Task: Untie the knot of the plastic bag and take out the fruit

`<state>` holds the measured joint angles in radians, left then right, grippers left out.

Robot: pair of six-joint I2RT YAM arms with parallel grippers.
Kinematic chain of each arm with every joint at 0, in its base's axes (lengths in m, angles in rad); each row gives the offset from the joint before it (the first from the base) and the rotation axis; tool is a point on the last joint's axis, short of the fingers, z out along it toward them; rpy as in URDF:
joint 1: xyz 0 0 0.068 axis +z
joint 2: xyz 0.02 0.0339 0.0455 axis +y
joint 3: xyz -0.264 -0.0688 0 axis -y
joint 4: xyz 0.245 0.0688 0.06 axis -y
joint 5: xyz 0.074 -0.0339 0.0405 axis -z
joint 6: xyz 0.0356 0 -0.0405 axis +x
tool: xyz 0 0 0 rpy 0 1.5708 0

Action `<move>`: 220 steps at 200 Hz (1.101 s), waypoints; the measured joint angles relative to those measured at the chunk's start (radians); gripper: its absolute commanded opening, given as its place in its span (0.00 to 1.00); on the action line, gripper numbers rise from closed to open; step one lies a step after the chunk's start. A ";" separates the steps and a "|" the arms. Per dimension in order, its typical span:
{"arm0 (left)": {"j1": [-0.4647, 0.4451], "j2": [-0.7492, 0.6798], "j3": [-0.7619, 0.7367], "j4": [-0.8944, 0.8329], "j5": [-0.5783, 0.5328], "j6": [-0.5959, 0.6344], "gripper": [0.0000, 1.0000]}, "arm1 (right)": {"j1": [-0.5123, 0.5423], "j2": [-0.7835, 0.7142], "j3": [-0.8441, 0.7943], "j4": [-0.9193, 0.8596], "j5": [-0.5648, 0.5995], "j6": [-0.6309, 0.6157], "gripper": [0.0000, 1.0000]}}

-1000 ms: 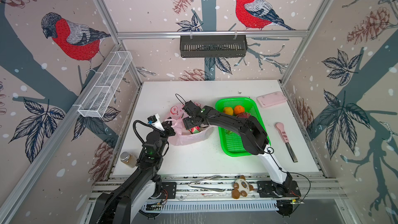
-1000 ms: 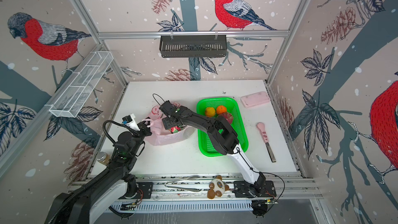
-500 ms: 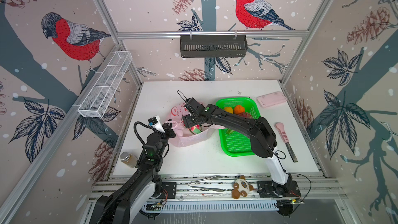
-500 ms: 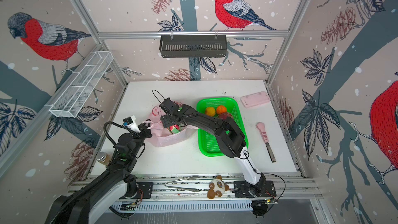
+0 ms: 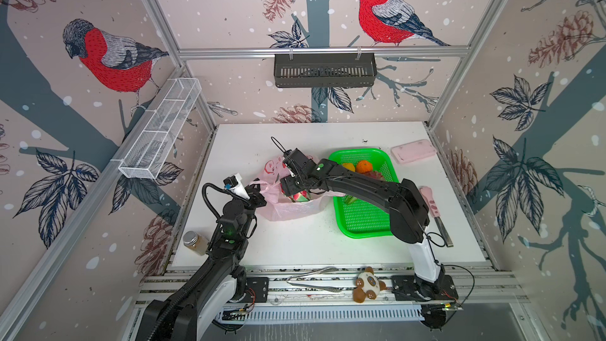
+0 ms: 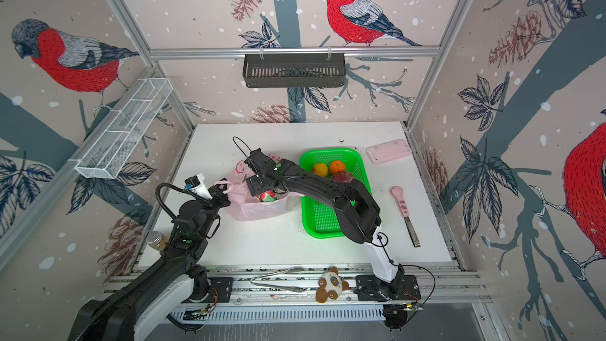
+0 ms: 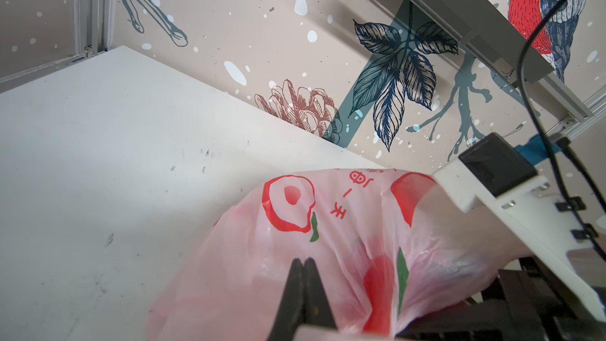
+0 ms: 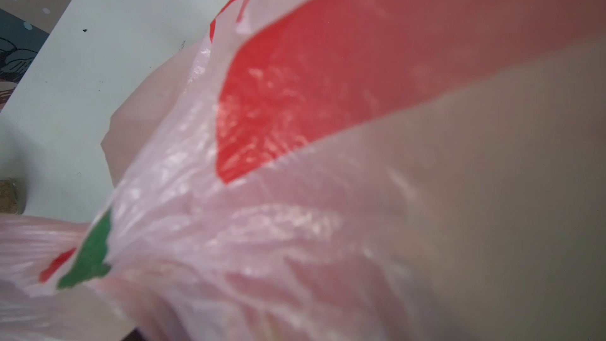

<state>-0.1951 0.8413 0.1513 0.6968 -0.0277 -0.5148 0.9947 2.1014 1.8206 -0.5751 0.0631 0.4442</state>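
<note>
The pink plastic bag (image 5: 288,209) (image 6: 259,211) lies left of the green tray (image 5: 364,224) with its mouth gaping. No knot shows in any view. My left gripper (image 5: 260,201) (image 7: 303,262) is shut on the bag's near-left edge beside a handle strip (image 5: 262,186). My right gripper (image 5: 292,188) (image 6: 259,188) reaches into the bag mouth, right over a magenta-and-green dragon fruit (image 5: 300,196). Its jaws are hidden, and bag film (image 8: 295,224) fills the right wrist view. In the tray lie a yellow citrus (image 5: 348,167), an orange citrus (image 5: 364,166) and a magenta fruit (image 5: 375,175).
A flat pink case (image 5: 413,155) lies at the back right. A pink-handled knife (image 5: 433,205) is right of the tray. A small jar (image 5: 193,242) stands at the front left edge. Metal tongs (image 5: 311,282) and a plush toy (image 5: 369,285) rest on the front rail.
The right arm's elbow has swung to the right and its wrist has shifted slightly toward the back, with the gripper still in the bag mouth. The left gripper and the bag have hardly moved.
</note>
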 measured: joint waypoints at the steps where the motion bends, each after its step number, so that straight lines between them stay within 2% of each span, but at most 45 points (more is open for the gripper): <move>1: 0.000 0.001 0.001 0.000 0.000 0.000 0.00 | 0.000 0.000 0.000 0.000 0.000 0.000 0.20; 220: 0.000 0.163 0.218 -0.028 -0.079 0.043 0.00 | 0.051 -0.107 -0.054 -0.017 0.023 -0.107 0.19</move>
<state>-0.1951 1.0039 0.3691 0.6685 -0.1070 -0.4717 1.0458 1.9945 1.7668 -0.5919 0.0856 0.3370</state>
